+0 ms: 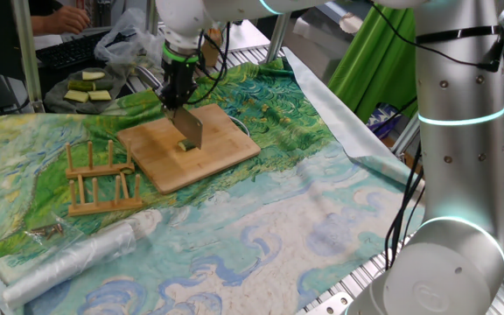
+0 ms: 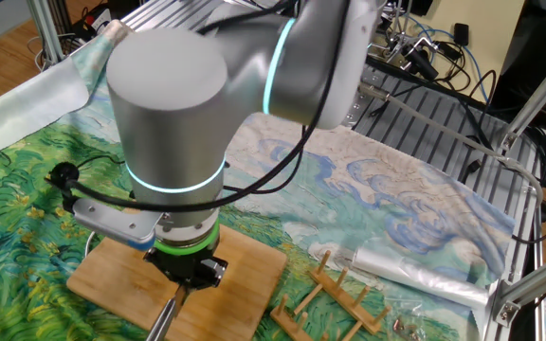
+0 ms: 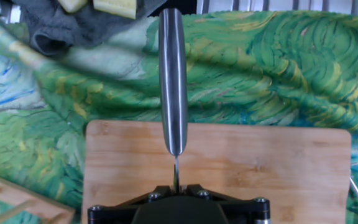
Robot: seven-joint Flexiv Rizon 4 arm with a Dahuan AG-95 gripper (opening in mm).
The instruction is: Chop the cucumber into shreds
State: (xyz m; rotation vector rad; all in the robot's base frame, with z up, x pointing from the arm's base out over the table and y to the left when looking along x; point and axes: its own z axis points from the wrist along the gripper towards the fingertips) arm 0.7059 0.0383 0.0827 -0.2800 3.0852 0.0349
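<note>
Silver arm's black two-finger gripper points straight down, fingers clenched on a steel knife; below its blade, the small green cucumber on a wooden board.

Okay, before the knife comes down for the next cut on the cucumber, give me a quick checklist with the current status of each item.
1. gripper shut on the knife: ok.
2. Blade over the wooden board: ok.
3. Blade lined up with the cucumber: ok in one fixed view; the hand view does not show it.
4. Blade touching the cucumber: cannot tell.
5. Wooden rack apart from the board: ok.
</note>
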